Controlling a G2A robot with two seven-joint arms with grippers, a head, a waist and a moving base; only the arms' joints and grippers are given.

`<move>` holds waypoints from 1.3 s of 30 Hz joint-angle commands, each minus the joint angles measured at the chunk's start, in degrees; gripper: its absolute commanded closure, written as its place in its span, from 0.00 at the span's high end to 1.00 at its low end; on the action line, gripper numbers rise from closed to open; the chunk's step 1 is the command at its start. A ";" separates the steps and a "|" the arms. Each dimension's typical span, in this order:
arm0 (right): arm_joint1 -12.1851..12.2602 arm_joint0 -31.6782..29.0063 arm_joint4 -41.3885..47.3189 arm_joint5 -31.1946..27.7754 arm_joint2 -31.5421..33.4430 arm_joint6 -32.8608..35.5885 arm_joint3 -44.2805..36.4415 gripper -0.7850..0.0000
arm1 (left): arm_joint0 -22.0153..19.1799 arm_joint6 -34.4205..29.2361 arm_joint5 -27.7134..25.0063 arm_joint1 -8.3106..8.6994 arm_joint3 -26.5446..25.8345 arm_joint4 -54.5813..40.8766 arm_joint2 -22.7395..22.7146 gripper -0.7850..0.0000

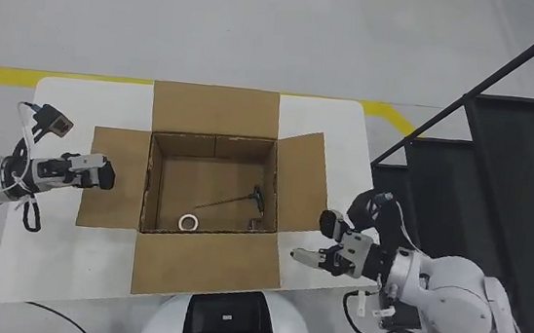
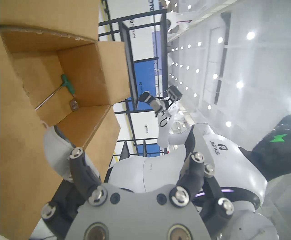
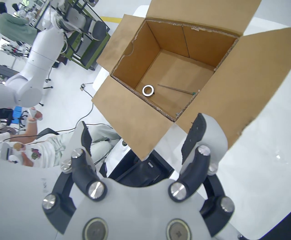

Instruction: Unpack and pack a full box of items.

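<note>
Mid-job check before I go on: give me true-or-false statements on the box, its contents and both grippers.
All four flaps of the box are folded open. True.
The right gripper holds the tape ring. False: it is open and empty beside the box; the ring lies on the box floor.
A green-handled T wrench lies in the box. True.
The left gripper is shut. False: it is open and empty.

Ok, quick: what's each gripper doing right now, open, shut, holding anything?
Left gripper: open, holding nothing.
Right gripper: open, holding nothing.
</note>
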 commanded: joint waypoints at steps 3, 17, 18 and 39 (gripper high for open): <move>1.08 2.70 17.15 1.44 5.30 8.85 4.96 1.00 | 0.09 0.10 -0.44 0.72 -0.56 0.43 1.17 1.00; 1.15 2.98 17.60 1.55 5.75 9.14 5.26 1.00 | 0.09 0.10 -0.44 0.72 -0.56 0.43 1.17 1.00; 1.15 2.98 17.60 1.55 5.75 9.14 5.26 1.00 | 0.09 0.10 -0.44 0.72 -0.56 0.43 1.17 1.00; 3.42 17.97 25.38 11.91 -0.69 15.70 19.75 1.00 | -2.03 0.99 -9.65 5.59 12.02 2.75 -2.05 1.00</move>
